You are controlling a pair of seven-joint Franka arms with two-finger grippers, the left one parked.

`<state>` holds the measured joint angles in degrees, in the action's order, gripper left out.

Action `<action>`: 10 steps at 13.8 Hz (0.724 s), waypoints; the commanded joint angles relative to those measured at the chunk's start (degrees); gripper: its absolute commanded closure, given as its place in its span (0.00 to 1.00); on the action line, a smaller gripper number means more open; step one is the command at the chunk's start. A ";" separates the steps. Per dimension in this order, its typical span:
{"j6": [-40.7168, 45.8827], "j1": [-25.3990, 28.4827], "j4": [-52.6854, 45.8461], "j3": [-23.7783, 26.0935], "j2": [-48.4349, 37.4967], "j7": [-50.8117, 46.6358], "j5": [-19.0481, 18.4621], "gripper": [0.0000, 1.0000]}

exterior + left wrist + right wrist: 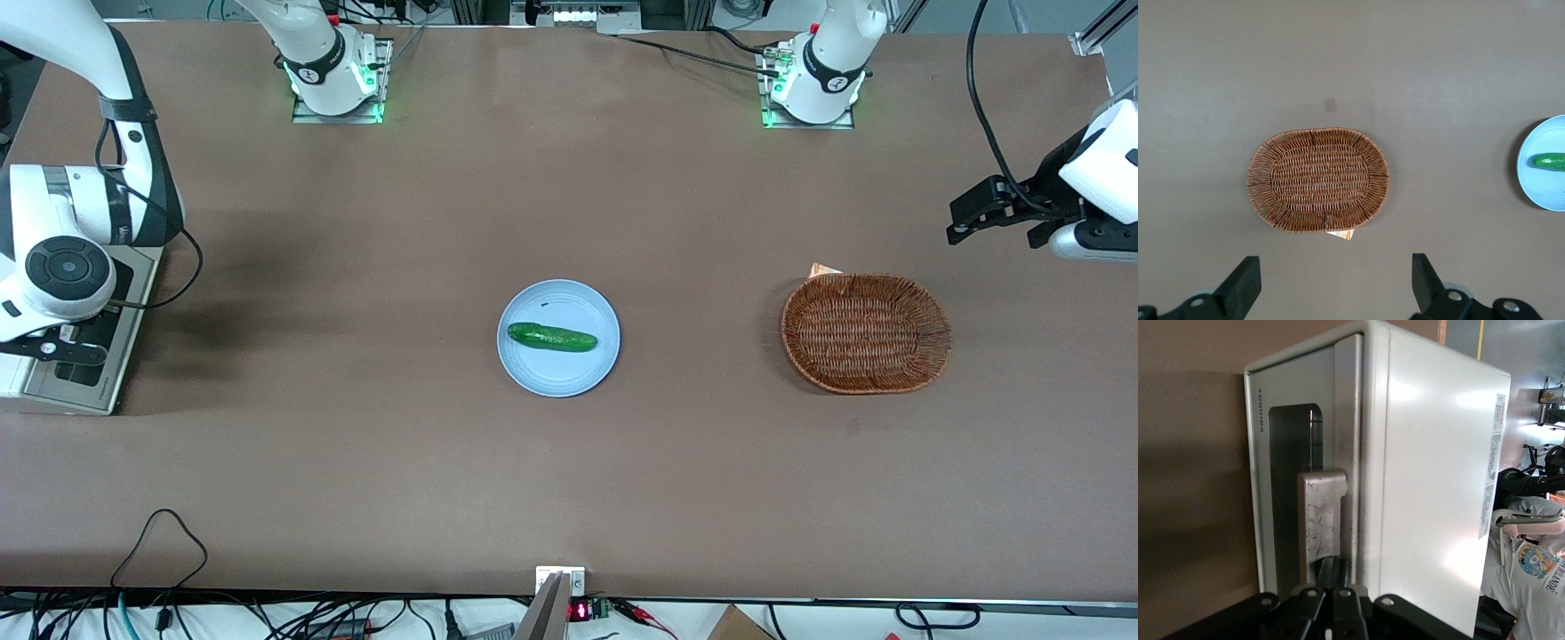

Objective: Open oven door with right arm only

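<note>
The white oven point(1431, 487) fills the right wrist view. Its silver-grey oven door point(1261, 487) with a dark glass window lies flush against the body. A brushed-metal bar handle point(1321, 513) stands off the door. My right gripper point(1335, 570) is at the near end of that handle, its two black fingers pressed together, shut, with nothing seen between them. In the front view the right arm point(62, 267) hangs over the oven point(98, 391) at the working arm's end of the table and the gripper's black parts show below the arm.
A blue plate point(533, 373) holding a green cucumber point(551, 337) sits mid-table. A brown wicker basket point(867, 332) lies toward the parked arm's end. Black cables point(160, 533) loop at the table's front edge.
</note>
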<state>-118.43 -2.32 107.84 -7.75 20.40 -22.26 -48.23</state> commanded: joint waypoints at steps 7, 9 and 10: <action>-7.68 0.12 3.69 0.80 0.60 -1.30 7.34 1.00; -7.78 0.21 3.95 0.80 0.69 -1.21 7.88 1.00; -7.86 0.21 4.04 0.80 0.86 -1.21 8.15 1.00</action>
<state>-122.58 -1.13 110.53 -6.47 19.15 -22.39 -40.66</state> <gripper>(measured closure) 0.991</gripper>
